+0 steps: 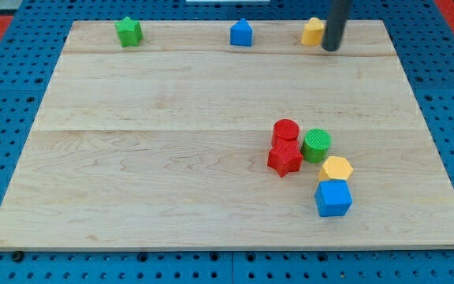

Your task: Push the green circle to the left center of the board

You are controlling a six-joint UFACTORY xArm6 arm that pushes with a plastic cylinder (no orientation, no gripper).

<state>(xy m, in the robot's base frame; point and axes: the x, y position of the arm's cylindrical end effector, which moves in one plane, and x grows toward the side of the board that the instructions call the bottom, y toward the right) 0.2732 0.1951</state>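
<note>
The green circle (317,145) sits right of the board's middle, in a cluster. A red circle (286,131) touches its left side, a red star (284,158) lies just below that, and a yellow hexagon (336,168) lies at its lower right. My tip (332,48) is near the board's top edge, far above the green circle, just right of a yellow block (313,31).
A blue cube (333,198) lies below the yellow hexagon. A green star-like block (128,31) and a blue house-shaped block (241,33) stand along the top edge. The wooden board (172,158) rests on a blue pegboard.
</note>
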